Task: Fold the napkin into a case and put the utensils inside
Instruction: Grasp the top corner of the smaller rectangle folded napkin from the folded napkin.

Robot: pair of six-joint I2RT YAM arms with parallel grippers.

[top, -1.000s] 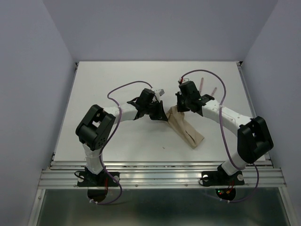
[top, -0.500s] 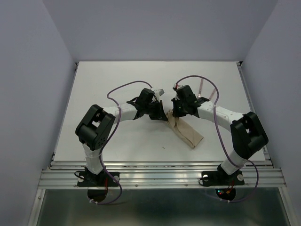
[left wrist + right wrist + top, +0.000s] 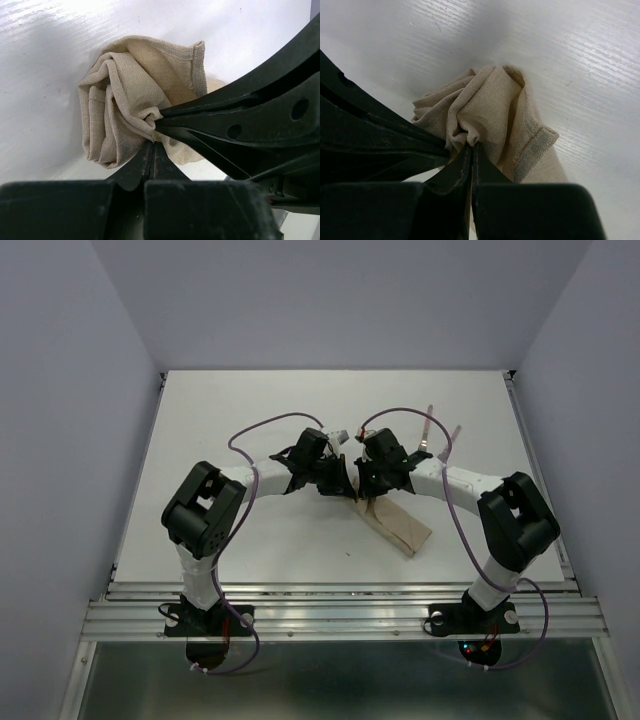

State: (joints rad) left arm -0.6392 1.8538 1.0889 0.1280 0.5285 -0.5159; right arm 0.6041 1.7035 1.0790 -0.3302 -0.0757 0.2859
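The napkin (image 3: pixel 130 95) is tan woven cloth, coarse and matt, with a stitched hem. The table (image 3: pixel 570 60) is white, smooth and slightly glossy, finely streaked. The left gripper (image 3: pixel 152 132) and right gripper (image 3: pixel 471 143) look like matt black plastic.

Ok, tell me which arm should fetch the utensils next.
Probably right. The utensils lie just beyond the right gripper; the left gripper sits farther. Both pinch the napkin, so it must release first.

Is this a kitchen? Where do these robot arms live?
Probably a robot test booth, not a kitchen: a white table boxed in by plain walls, a left arm and right arm bolted to a metal rail, and one tan napkin to practise on.
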